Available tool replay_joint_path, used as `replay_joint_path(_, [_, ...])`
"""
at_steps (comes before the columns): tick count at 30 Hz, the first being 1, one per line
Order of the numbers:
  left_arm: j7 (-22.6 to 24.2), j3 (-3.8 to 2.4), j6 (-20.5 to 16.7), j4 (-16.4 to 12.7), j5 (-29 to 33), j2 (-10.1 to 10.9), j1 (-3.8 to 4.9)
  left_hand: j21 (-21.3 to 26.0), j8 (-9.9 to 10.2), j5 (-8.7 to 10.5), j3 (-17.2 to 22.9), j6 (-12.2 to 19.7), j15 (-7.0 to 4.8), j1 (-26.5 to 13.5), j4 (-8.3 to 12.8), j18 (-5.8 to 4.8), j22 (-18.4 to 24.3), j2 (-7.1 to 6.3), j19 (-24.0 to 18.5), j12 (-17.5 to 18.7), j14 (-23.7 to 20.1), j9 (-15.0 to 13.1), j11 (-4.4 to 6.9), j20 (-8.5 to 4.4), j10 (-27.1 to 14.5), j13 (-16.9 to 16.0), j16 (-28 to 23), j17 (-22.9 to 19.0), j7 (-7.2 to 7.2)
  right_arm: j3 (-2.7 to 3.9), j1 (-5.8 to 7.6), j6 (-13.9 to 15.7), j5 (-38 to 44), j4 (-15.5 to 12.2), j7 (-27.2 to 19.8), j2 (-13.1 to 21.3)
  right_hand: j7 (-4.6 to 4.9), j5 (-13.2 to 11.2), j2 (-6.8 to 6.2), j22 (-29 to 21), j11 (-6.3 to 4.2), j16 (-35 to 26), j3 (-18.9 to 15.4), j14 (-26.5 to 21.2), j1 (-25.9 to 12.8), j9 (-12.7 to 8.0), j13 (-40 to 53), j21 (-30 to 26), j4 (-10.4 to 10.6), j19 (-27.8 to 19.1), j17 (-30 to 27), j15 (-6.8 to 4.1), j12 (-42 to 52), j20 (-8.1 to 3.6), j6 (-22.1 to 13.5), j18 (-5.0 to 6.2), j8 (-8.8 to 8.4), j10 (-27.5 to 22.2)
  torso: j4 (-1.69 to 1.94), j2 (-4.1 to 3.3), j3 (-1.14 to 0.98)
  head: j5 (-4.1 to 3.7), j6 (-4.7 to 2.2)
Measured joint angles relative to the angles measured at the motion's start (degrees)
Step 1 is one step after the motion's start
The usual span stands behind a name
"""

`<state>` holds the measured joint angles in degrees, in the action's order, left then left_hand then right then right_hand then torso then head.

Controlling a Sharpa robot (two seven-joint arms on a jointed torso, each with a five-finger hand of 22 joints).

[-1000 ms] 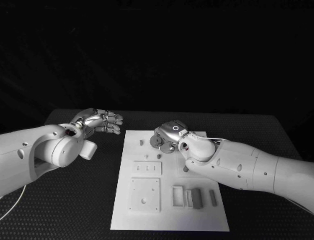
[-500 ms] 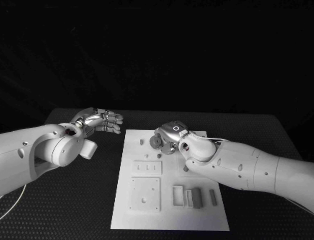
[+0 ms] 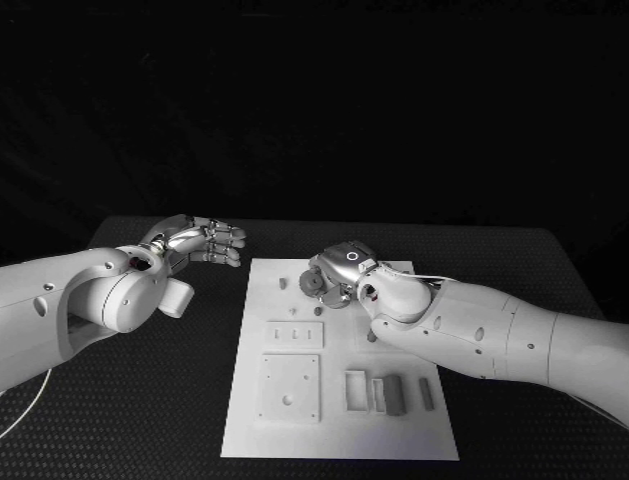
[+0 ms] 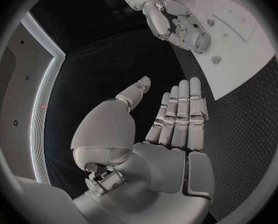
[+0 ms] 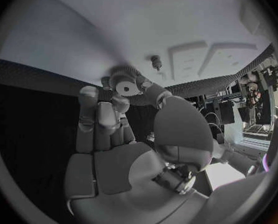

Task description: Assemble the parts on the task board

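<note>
The white task board [image 3: 336,420] lies lengthwise in the middle of the table. My right hand [image 3: 337,274] hovers over its far end and pinches a small grey toothed wheel [image 5: 128,87] between thumb and fingers. A short peg [image 5: 156,60] stands on the board just past the wheel. My left hand [image 3: 199,243] is off the board's far left corner, holding nothing; in the left wrist view its fingers [image 4: 179,114] are straight and side by side. That view also takes in the right hand [image 4: 176,22] above the board [image 4: 238,59].
On the board's left half lie a slotted rectangular plate [image 3: 294,335] and, nearer to me, a larger square plate [image 3: 290,388]. Two white open trays, a wide grey block and a narrow grey bar [image 3: 391,394] sit side by side near the board's near right. Black textured table [image 3: 141,400] surrounds the board.
</note>
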<state>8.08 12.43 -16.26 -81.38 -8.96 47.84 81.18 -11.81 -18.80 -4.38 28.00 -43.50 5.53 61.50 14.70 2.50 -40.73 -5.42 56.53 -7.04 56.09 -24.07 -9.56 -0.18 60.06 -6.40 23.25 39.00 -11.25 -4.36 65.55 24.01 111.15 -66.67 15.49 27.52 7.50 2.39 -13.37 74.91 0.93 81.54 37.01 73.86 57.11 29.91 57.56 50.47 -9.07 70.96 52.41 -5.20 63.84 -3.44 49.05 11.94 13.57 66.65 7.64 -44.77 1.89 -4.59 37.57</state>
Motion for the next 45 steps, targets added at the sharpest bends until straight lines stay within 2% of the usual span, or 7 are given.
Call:
replay_joint_path(10, [0.0,0.0,0.01,0.1,0.0,-0.06,0.0,0.0,0.0,0.0,0.0,0.0,0.0,0.0,0.0,-0.28,-0.02,0.0,0.0,0.0,0.0,0.0,0.0,0.0,0.0,0.0,0.0,0.02,0.0,-0.04,-0.09,0.29,-0.64,-0.73,-0.06,0.4,0.43,0.0,0.0,0.0,0.41,0.0,-0.25,0.0,0.0,-0.2,0.08,0.0,1.87,-0.02,0.0,0.0,0.0,0.03,-0.43,-0.01,-0.61,0.0,0.03,0.02,-0.01,-0.02,0.08])
replay_joint_path(13, [-0.01,0.0,0.01,0.11,0.0,-0.04,0.0,0.0,0.0,0.0,0.0,0.0,0.0,0.0,0.0,-0.3,-0.05,0.0,0.0,0.0,0.0,-0.01,0.0,0.0,0.0,0.0,0.0,0.08,0.0,-0.02,-0.08,0.3,-1.4,-1.13,-0.19,0.69,0.54,0.0,-0.38,0.0,0.41,0.0,-0.3,0.0,-0.5,-0.23,0.08,-0.22,3.36,-0.09,0.0,0.0,0.0,0.1,-0.55,-0.01,-0.73,0.0,0.02,0.02,-0.01,0.04,0.13])
replay_joint_path(18, [-0.03,0.01,0.02,0.09,0.0,-0.02,0.0,0.0,0.0,0.0,0.0,0.0,0.0,0.0,0.0,-0.32,-0.04,0.0,0.0,0.0,0.0,0.0,0.0,0.0,0.0,0.0,-0.22,0.12,0.0,0.02,-0.06,0.15,-2.83,-1.35,-0.42,0.83,0.44,0.0,-0.03,0.0,0.41,0.0,-0.6,0.0,-3.5,-0.17,0.08,-0.22,6.96,-0.1,0.01,0.0,0.0,0.11,-1.07,0.0,-0.74,0.0,-0.02,0.02,0.0,0.07,0.19])
replay_joint_path(25, [-0.06,0.01,0.04,0.08,0.0,0.01,0.0,0.0,0.0,0.0,0.0,0.0,0.0,0.0,0.0,-0.36,-0.04,0.0,0.0,0.0,0.0,0.05,0.0,0.0,0.0,0.0,-0.22,0.19,0.0,0.06,-0.01,-0.18,-4.35,-1.1,-0.72,0.82,0.51,0.0,0.71,0.0,0.41,0.0,-0.64,-0.06,-4.32,-0.06,0.14,-0.22,8.7,-0.11,0.02,0.06,0.0,0.12,-1.35,0.0,-0.79,0.0,-0.03,0.01,0.01,0.05,0.26])
replay_joint_path(35, [-0.09,-0.01,0.07,0.25,0.0,-0.14,0.0,0.22,0.0,0.0,0.0,0.0,0.0,-0.45,0.0,-0.44,-0.09,-0.01,0.0,0.0,0.0,0.05,0.0,0.0,0.0,0.0,-0.22,0.25,0.0,0.08,-0.09,-1.03,-5.53,-0.35,-0.85,0.47,0.39,0.0,1.5,0.0,0.41,0.0,-0.81,-0.19,-4.13,-0.05,0.29,-0.22,9.46,-0.41,0.43,0.19,0.0,-0.04,-2.66,-0.02,-1.27,0.0,0.01,0.0,0.0,-0.02,0.24])
replay_joint_path(43, [-0.11,0.0,0.09,0.29,0.0,-0.16,0.0,0.22,0.0,0.0,0.0,0.0,0.0,-0.45,0.0,-0.69,-0.08,-0.01,0.0,0.22,0.0,0.04,0.0,0.0,0.0,0.0,-0.22,0.3,0.0,0.11,-0.12,-2.07,-5.88,0.29,-0.97,0.18,0.21,0.0,3.29,0.0,0.2,0.0,-2.07,-0.19,-2.79,0.01,0.42,-0.22,7.55,-0.73,0.64,0.19,0.0,-0.37,-3.49,-0.45,-1.27,-0.21,0.02,-0.01,-0.01,-0.04,0.26])
replay_joint_path(45, [-0.12,0.01,0.1,0.29,0.0,-0.19,0.0,0.22,0.0,0.0,0.0,0.0,0.0,-0.45,0.0,-0.32,-0.08,-0.01,0.0,0.22,0.0,0.04,0.0,0.0,0.0,0.0,-0.44,0.3,0.0,0.15,-0.1,-2.31,-5.97,0.35,-0.98,0.13,0.21,0.0,3.58,0.0,0.2,0.0,-2.31,-0.19,-2.54,0.13,0.44,-0.22,6.99,-0.74,0.7,0.19,0.0,-0.37,-3.5,-0.46,-1.27,-0.21,0.02,-0.01,0.0,-0.04,0.27])
